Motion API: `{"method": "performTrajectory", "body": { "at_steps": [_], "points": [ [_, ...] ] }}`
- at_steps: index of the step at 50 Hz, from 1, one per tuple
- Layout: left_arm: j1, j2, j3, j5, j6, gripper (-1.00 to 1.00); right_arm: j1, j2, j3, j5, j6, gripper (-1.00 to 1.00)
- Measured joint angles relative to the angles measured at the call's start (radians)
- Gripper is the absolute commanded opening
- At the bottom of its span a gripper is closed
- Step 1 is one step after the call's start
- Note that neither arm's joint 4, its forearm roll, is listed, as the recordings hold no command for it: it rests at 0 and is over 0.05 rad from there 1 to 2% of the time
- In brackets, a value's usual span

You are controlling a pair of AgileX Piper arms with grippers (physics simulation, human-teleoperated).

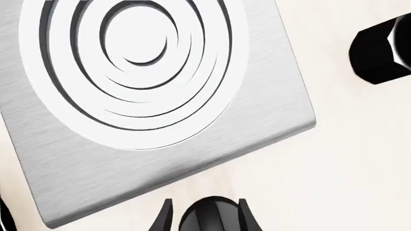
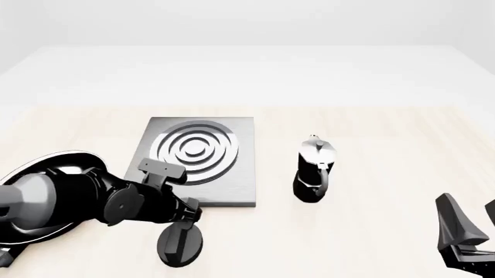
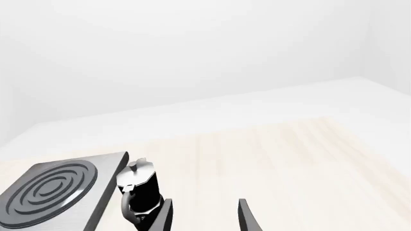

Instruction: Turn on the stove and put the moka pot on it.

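The stove [image 2: 199, 159] is a grey slab with silver rings, left of the table's middle; it also fills the left wrist view [image 1: 141, 96]. Its black oval knob [image 2: 180, 244] stands apart in front of it. My left gripper [image 2: 184, 223] hangs over the knob, open, one finger on each side of the knob [image 1: 209, 217] with a thin gap showing. The moka pot [image 2: 314, 171] stands upright to the right of the stove, also seen in the wrist views [image 1: 385, 48] [image 3: 138, 192]. My right gripper [image 2: 470, 229] is open and holds nothing, near the front right corner.
A glossy black frying pan [image 2: 54, 162] lies at the front left, mostly hidden under my left arm. The pale wooden table [image 2: 371, 127] runs back to a white wall.
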Motion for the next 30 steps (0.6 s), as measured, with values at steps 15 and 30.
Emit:
{"method": "performTrajectory", "body": {
  "at_steps": [15,30],
  "points": [
    [-0.006,0.036,0.004,-0.026,-0.013,1.00,0.003,0.017,0.000,-0.014,0.001,1.00],
    [-0.014,0.059,0.016,-0.039,-0.034,1.00,0.009,0.040,0.000,-0.032,0.003,1.00]
  ]
}}
